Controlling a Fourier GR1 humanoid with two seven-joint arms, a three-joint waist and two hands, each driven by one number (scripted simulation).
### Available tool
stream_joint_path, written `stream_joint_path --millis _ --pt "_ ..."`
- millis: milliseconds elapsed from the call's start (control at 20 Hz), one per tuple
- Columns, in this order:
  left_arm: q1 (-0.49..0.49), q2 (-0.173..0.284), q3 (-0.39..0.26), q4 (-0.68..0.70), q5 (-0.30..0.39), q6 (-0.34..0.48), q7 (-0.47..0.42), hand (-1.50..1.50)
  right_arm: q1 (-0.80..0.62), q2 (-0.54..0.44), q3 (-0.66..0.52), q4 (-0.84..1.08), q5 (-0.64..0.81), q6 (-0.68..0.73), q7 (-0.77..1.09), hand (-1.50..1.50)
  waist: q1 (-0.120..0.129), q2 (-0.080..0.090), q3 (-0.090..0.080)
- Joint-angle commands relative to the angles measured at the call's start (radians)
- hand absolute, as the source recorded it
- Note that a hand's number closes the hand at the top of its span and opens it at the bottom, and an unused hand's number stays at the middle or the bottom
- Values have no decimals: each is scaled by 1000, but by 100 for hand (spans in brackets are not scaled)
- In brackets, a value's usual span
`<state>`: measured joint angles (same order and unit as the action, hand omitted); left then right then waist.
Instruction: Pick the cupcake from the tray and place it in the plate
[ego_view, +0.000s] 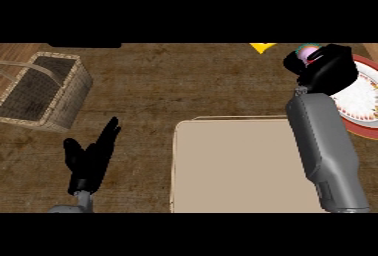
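Observation:
My right hand (330, 67) is at the far right, above the left rim of the red-edged white plate (359, 107). Its fingers are curled round the cupcake (303, 54), of which only a pale, pinkish-green top shows at the hand's upper left. The beige tray (236, 170) lies in the middle near me, partly under my right forearm, with nothing visible on it. My left hand (90, 160) rests open at the lower left, fingers pointing up, apart from the tray.
A wicker basket (44, 92) with a handle stands at the far left on the wooden counter. A small yellow object (261, 47) lies at the back edge, left of my right hand.

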<state>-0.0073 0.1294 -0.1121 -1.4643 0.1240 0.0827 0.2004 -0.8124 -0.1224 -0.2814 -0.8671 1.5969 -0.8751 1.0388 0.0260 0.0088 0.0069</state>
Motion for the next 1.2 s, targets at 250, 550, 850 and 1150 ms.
stream_joint_path --millis 250,550,850,1150 --pt "39 -14 -15 5 -10 -3 7 0 14 -202 -156 190 -108 -253 -73 150 3 3 -5" --pt "53 18 3 -37 8 -33 37 0 38 -316 -191 313 -350 -328 -294 150 8 3 -3" --pt "-8 -20 -6 7 -7 -5 62 0 40 -388 -264 411 -549 -219 -384 150 11 9 0" --pt "5 -16 -5 11 -6 -21 35 0 42 -420 -302 500 -697 47 -556 -150 16 12 2"
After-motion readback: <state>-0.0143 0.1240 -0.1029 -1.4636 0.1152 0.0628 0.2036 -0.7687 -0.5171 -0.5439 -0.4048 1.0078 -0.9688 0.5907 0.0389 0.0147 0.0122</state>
